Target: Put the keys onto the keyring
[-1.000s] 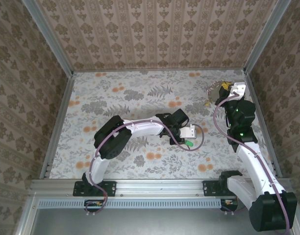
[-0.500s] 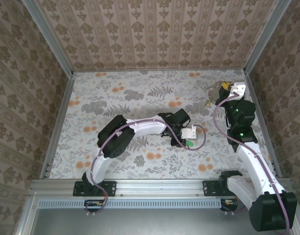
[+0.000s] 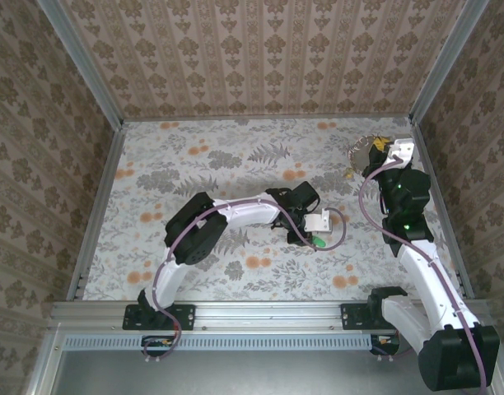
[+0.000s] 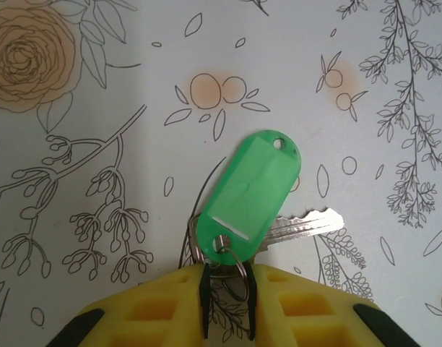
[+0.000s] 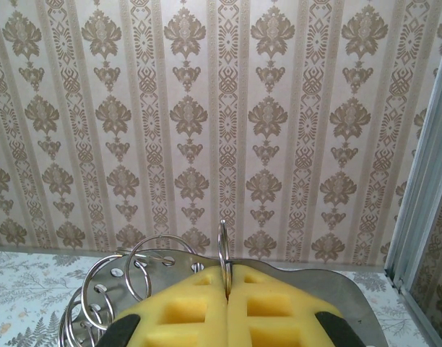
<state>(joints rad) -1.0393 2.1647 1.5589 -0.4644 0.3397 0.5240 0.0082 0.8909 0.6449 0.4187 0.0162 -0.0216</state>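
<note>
Mid-table, left gripper [image 4: 227, 290] is part open around green key's loop; right gripper [image 5: 227, 286] clamps metal ring [image 5: 222, 249].

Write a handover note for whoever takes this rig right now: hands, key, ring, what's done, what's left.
Left hand: part open around the small loop of the green-tagged key, which lies flat on the table near the middle.
Right hand: shut on one metal ring, held upright beside the metal dish at the far right corner.
Done: the ring is gripped, the key not yet, well apart from each other.
Left: bring the two together and thread the key onto the ring.
</note>
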